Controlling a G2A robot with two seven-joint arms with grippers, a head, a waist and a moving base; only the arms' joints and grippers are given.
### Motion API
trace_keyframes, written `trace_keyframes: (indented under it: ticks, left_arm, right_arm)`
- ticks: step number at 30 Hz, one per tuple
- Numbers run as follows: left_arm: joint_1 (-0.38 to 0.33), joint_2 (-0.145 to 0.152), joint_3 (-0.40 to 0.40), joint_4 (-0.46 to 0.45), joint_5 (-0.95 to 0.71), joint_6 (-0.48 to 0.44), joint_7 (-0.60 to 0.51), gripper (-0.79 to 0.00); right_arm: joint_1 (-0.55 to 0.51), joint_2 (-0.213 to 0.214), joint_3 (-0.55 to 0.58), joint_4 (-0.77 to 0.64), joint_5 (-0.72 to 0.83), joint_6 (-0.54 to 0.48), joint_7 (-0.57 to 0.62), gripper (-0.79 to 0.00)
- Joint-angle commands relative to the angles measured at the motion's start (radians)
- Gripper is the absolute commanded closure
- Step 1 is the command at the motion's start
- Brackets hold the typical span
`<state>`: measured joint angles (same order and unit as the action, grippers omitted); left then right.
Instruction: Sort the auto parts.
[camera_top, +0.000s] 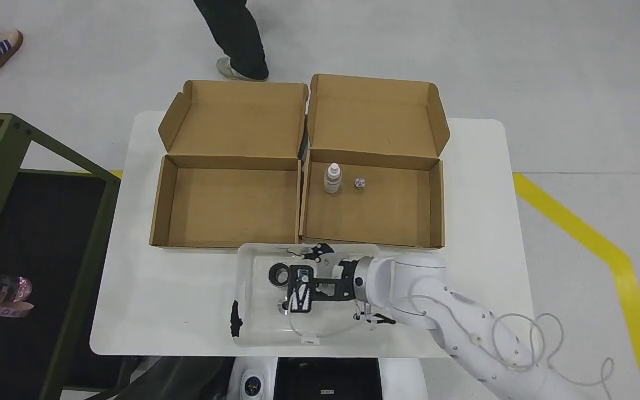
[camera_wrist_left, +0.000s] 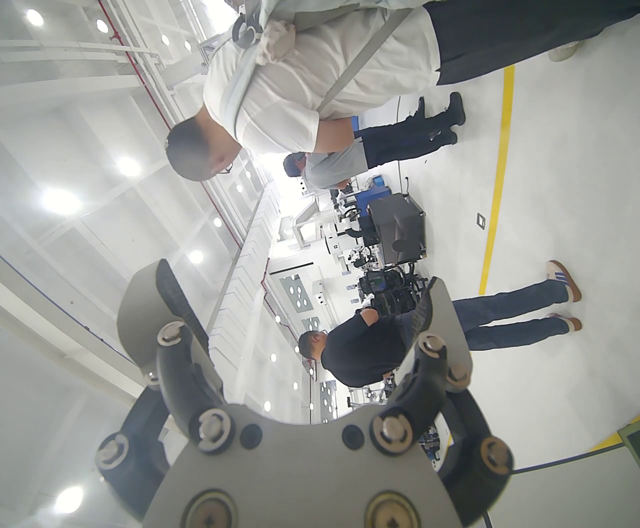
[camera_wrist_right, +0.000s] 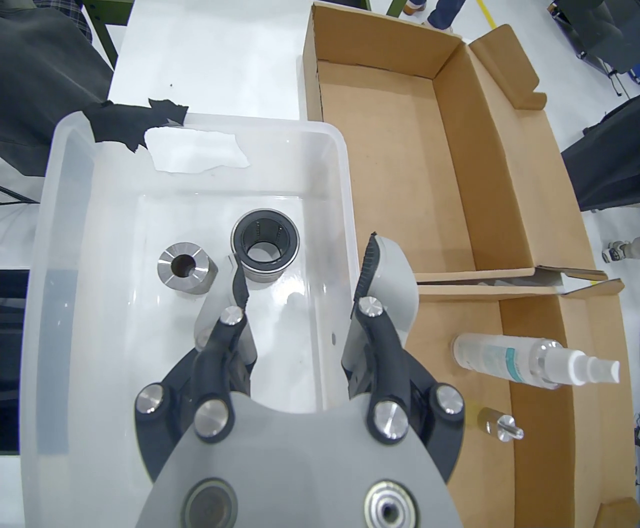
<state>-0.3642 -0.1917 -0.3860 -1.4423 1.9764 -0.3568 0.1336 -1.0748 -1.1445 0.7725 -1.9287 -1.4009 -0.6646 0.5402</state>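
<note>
**Two metal parts in a clear bin, right gripper open over them**

A black bearing (camera_wrist_right: 265, 245), ring-shaped and standing on end, sat on the floor of a clear plastic bin (camera_wrist_right: 65, 280). Just beside it, not touching, stood a steel bushing (camera_wrist_right: 186, 267) with a round bore facing up. A strip of black tape (camera_wrist_right: 130, 122) clung to the bin's rim at one corner.

The right gripper (camera_wrist_right: 305, 272) hung over the bin with its fingers spread apart and nothing between them. One fingertip (camera_wrist_right: 240, 287) showed between the bearing and the bushing; whether it touched either could not be told.

The bin lay at the near edge of a white table (camera_top: 480, 180). Beyond it two open cardboard boxes sat side by side with their flaps folded back. The left box (camera_top: 230, 205) held nothing. The right box (camera_top: 400, 215) held a spray bottle (camera_wrist_right: 505, 360) standing upright and, near it, a small metal pin (camera_wrist_right: 495, 425).

The left gripper (camera_wrist_left: 300, 290) pointed out at the room, its fingers wide apart and empty.
</note>
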Motion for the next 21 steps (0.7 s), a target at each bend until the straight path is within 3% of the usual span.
trace_keyframes:
  ticks: [1,21]
  left_arm:
    - [0.000,0.000,0.000,0.000,0.000,0.000,0.000,-0.785]
    - [0.000,0.000,0.000,0.000,0.000,0.000,0.000,-0.785]
  right_arm:
    - [0.008,-0.006,-0.018,0.015,0.001,0.001,0.000,-0.443]
    - [0.089,-0.061,-0.124,0.161,0.015,0.022,-0.018,-0.502]
